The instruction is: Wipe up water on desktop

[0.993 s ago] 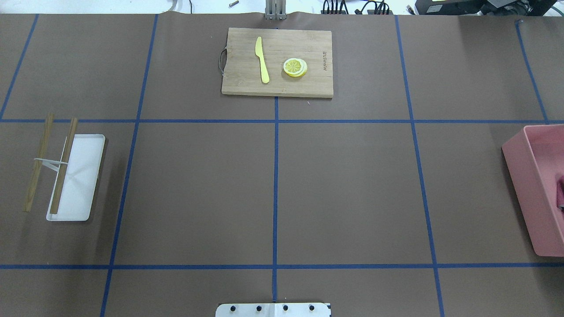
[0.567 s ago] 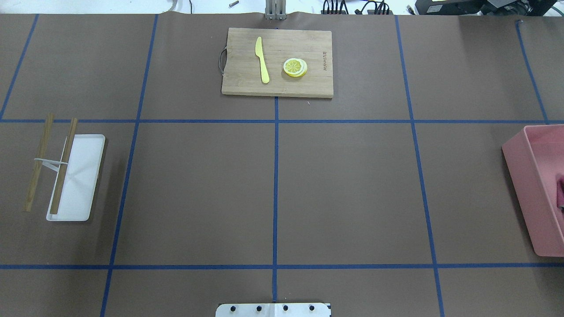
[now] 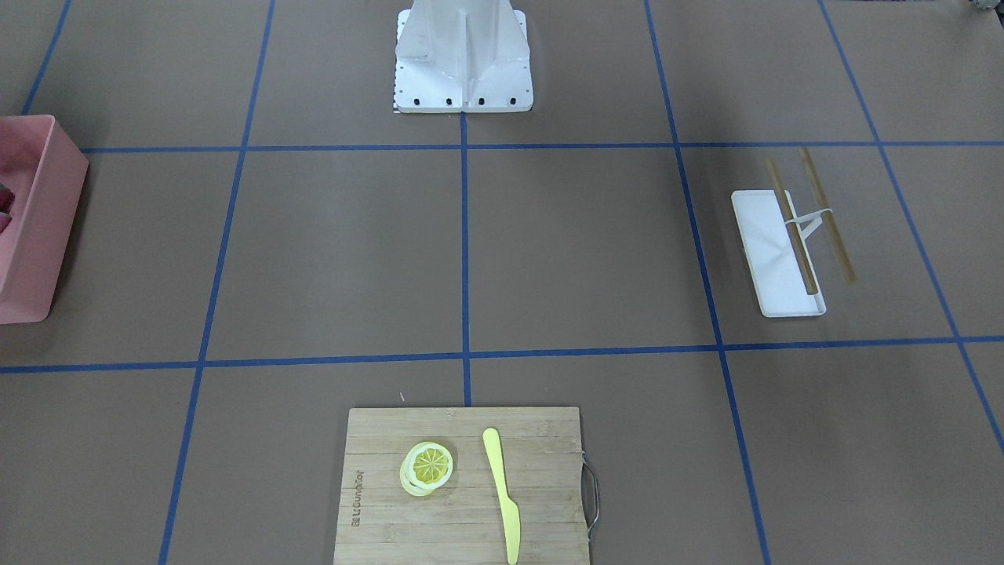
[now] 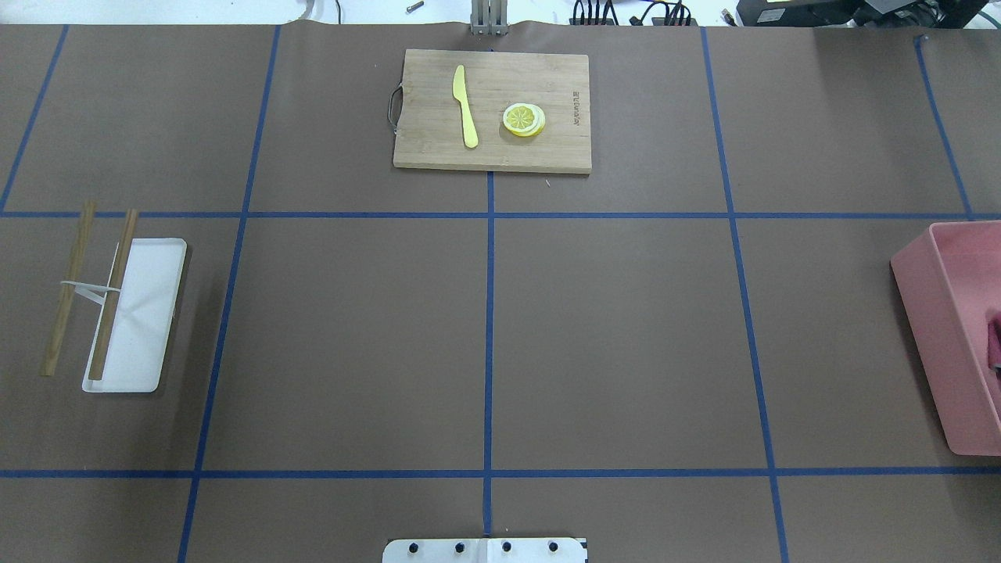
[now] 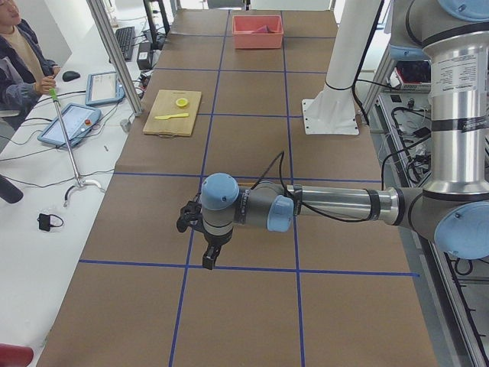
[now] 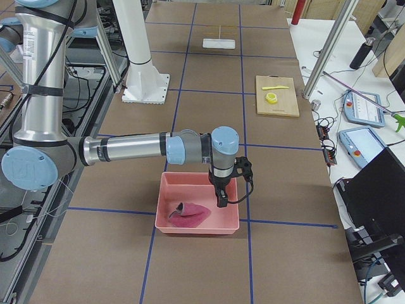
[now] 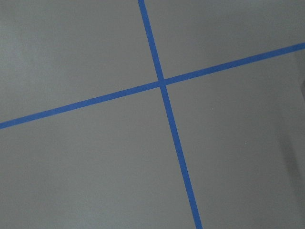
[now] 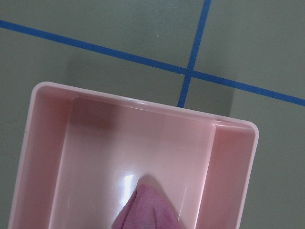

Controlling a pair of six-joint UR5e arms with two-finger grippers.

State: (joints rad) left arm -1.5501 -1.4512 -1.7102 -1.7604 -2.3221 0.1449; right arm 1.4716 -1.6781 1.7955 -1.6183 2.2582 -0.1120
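The desktop (image 4: 626, 336) is a matte brown surface split by blue tape lines; I see no water on it in any view. A pink cloth (image 6: 190, 214) lies in a pink bin (image 6: 197, 227) at the table's right end; it also shows in the right wrist view (image 8: 150, 210). My right gripper (image 6: 221, 199) hangs over the bin, well above the cloth; I cannot tell if it is open or shut. My left gripper (image 5: 208, 260) hovers over a tape crossing near the table's left end; its state cannot be told. Neither wrist view shows fingers.
A bamboo cutting board (image 4: 547, 148) with a yellow knife (image 4: 465, 105) and lemon slices (image 4: 523, 120) lies at the far middle. A white tray (image 4: 148, 313) with two wooden sticks (image 4: 113, 293) is at the left. The robot base (image 3: 463, 63) stands at the near edge.
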